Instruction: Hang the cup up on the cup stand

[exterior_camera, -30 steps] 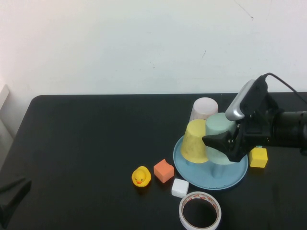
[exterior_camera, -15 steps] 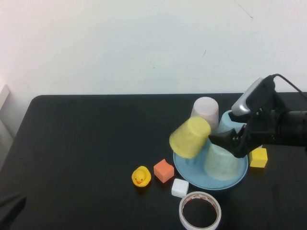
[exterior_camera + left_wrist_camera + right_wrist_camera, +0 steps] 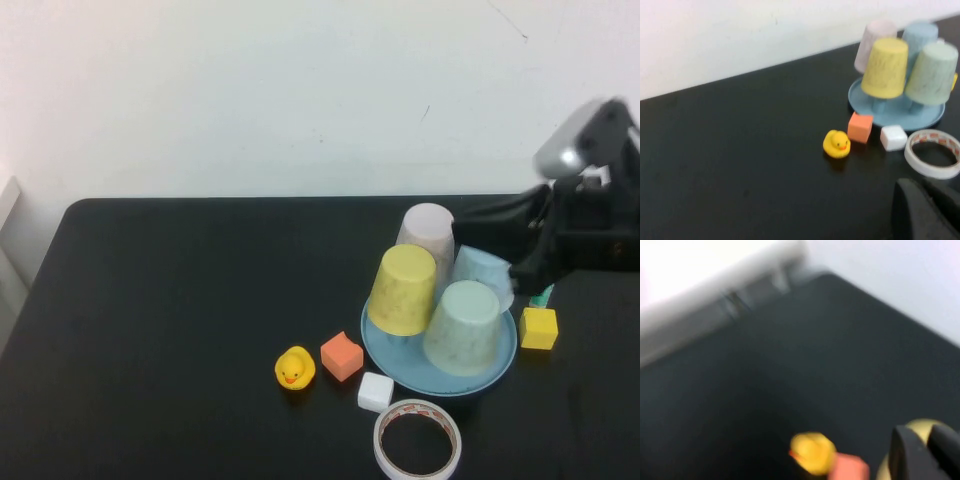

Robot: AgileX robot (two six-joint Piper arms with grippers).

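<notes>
On the cup stand [image 3: 440, 385] the cup [image 3: 463, 327] sat upside down, axis near upright, below and left of the empty right pincer [image 3: 478, 232], jaws nearly together. Left pincer [image 3: 922, 210] stayed away, shut.

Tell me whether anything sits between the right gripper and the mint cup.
Nothing does. The right gripper hangs above the stand, and only free air is between it and the mint cup, which already sits upside down on the stand.
</notes>
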